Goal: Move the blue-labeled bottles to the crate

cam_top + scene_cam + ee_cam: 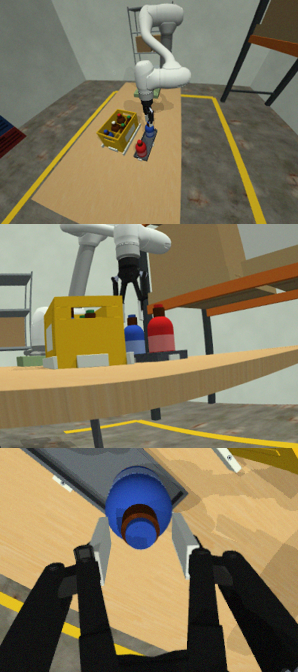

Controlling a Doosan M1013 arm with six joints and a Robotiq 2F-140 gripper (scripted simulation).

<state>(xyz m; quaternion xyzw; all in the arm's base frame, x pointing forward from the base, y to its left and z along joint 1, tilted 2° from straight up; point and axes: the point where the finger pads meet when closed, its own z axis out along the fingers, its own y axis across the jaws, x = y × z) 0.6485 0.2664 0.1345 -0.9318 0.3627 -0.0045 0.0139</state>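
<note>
The arm (162, 77) (126, 235) was glossy white, with rounded, tubular links and bulging joints. The gripper (150, 121) (132, 316) (140, 528) was matte black, its outer bars at eight and four o'clock in the wrist view, its flat pads (183, 538) pale grey.

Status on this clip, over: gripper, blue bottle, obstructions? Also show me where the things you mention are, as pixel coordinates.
Gripper (130, 312) (140, 528) open, at the blue bottle (150, 131) (134, 335) (138, 495), not gripping. Bottle upright on tray (150, 144) (162, 355) (100, 478). Nothing visible between pads and bottle; red bottle (141, 149) (161, 333) stands beside it.

High top and low exterior share crate; wrist peers down close.
</note>
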